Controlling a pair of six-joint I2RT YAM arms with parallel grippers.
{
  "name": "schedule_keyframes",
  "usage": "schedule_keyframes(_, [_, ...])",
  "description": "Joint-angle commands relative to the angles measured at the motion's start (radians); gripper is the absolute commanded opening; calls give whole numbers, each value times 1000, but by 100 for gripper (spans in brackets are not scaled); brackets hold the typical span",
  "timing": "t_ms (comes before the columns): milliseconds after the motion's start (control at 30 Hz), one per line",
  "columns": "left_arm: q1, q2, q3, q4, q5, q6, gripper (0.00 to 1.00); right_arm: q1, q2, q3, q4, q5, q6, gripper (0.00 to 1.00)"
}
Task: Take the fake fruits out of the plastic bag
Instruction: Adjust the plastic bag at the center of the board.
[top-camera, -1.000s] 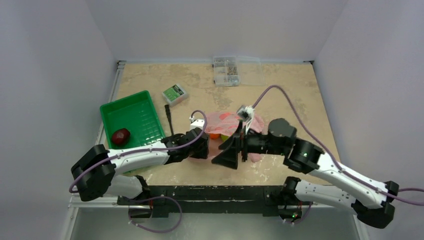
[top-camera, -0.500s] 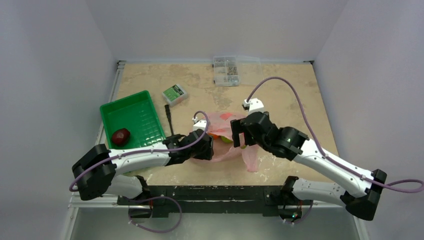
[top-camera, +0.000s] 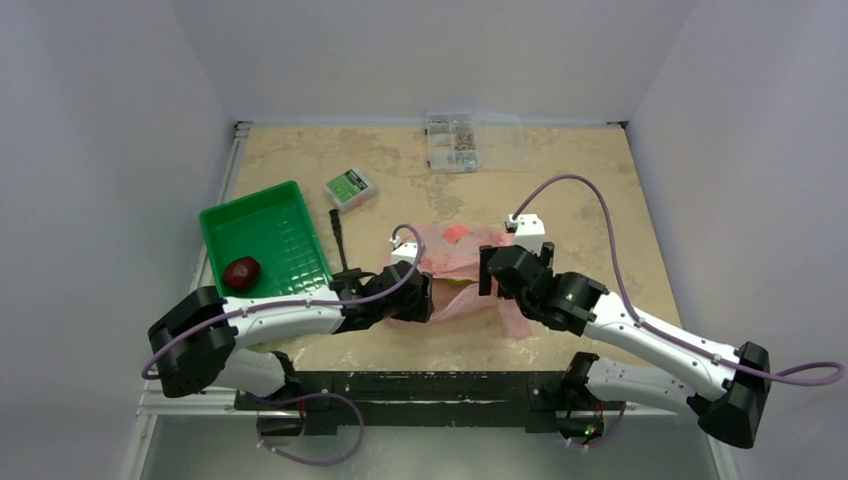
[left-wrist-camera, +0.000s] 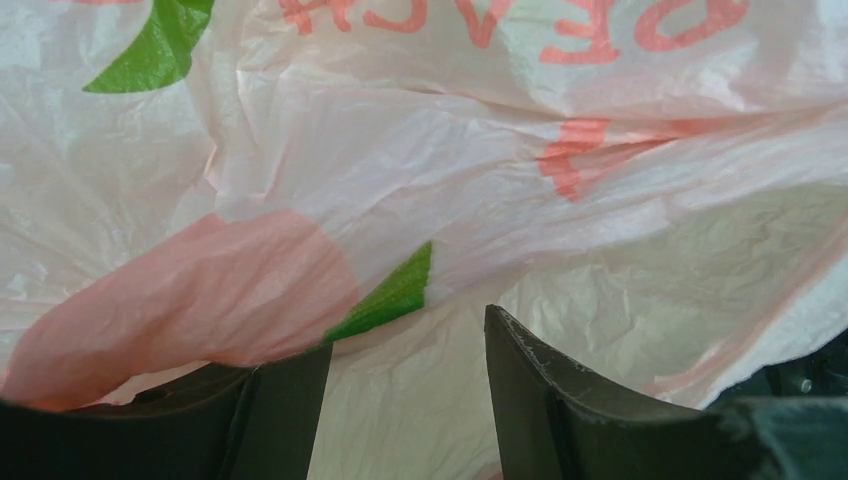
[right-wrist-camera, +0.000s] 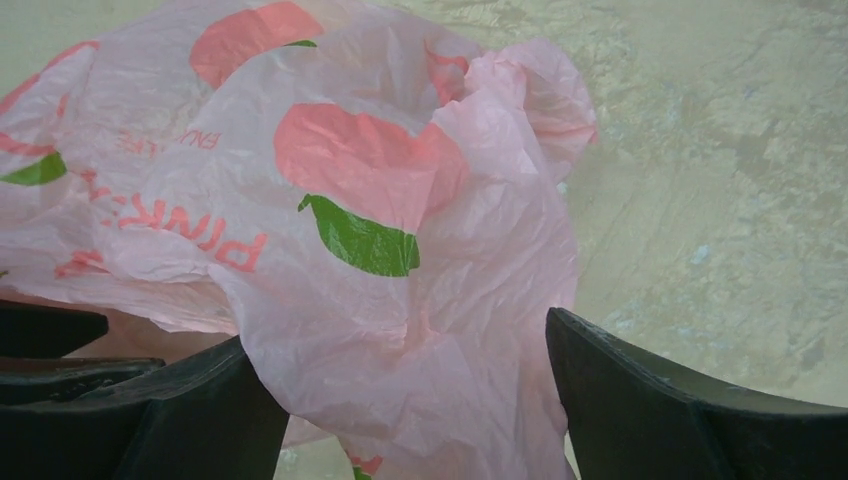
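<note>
As far as the overhead view showed, one piece of the job was done: a dark red fruit (top-camera: 241, 272) lay in the green tray (top-camera: 262, 196) at the left of the frame, well apart from the plastic bag (top-camera: 455, 258). The bag sat crumpled on the table (top-camera: 580, 180) at the centre, between my two grippers, and I judged the other fruits to be inside it. From above, a yellow-green speck (top-camera: 462, 283) showed in the bag's open mouth. It may have been a fruit, but it was too small to be sure. Neither wrist camera showed any fruit, only pink film printed with peaches, green leaves and red lettering.

My left gripper (left-wrist-camera: 405, 400) was pushed up against the bag's left side. Its fingers (left-wrist-camera: 285, 405) stood parted at the bottom of its view with film filling the gap, and I could not tell whether any of it was caught between them. My right gripper (right-wrist-camera: 415, 400) was at the bag's right side. Its fingers (right-wrist-camera: 660, 400) were spread wide around a loose fold of the bag, not clamped on it, and bare table showed at the upper right.

By my reckoning most of the task lay ahead. The bag's mouth was already open, but each fruit inside had to be lifted out.
</note>
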Motion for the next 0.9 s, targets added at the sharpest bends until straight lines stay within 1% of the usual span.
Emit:
schedule_keyframes(0, [4,41,-4,52,-23,-20,57,-2,-84,-84,123,-38,125,74])
schedule_keyframes(67, [30,71,6,60,-13,-15,57,-2,-123,-137,158,-99,176,43])
schedule_keyframes(100, [52,86,13,65,3,-7,57,-2,-141,-157,159,-116,206,31])
schedule_keyframes(133, [77,104,22,70,19,6,57,-2,-159,-173,154,-125,226,21])
schedule_keyframes(233, [172,155,66,73,72,81,57,-2,-206,-196,126,-140,258,6])
schedule_keyframes(267, [207,167,105,41,86,113,57,-2,-228,-199,125,-161,253,4])
schedule_keyframes(367, [301,199,215,-34,109,253,59,-2,-270,-212,182,-274,165,4])
schedule_keyframes(467, [332,188,319,-142,125,349,64,-2,-280,-210,228,-359,99,7])
schedule_keyframes(533, [331,133,307,-133,188,374,69,-2,-271,-189,222,-367,65,8])
schedule_keyframes(600, [326,38,240,-90,279,346,72,-2,-254,-158,195,-375,34,13])
schedule_keyframes(633, [324,-15,176,-42,318,324,74,-2,-243,-136,178,-372,21,23])
schedule_keyframes(667, [323,-72,144,-19,358,301,76,-2,-236,-120,160,-360,12,30])
schedule_keyframes(700, [320,-123,103,9,394,279,77,-2,-230,-107,143,-352,7,40])
schedule_keyframes(733, [314,-176,59,30,426,260,79,-2,-221,-95,129,-346,2,54])
schedule_keyframes(767, [301,-224,44,42,443,243,80,-1,-217,-78,113,-338,-7,62])
schedule_keyframes(800, [284,-264,27,43,447,228,81,-2,-214,-60,94,-333,-14,71])
schedule_keyframes(833, [259,-295,26,35,442,220,82,-2,-212,-44,80,-330,-28,76])
schedule_keyframes(867, [236,-316,33,22,435,213,82,-2,-212,-32,73,-321,-40,80])
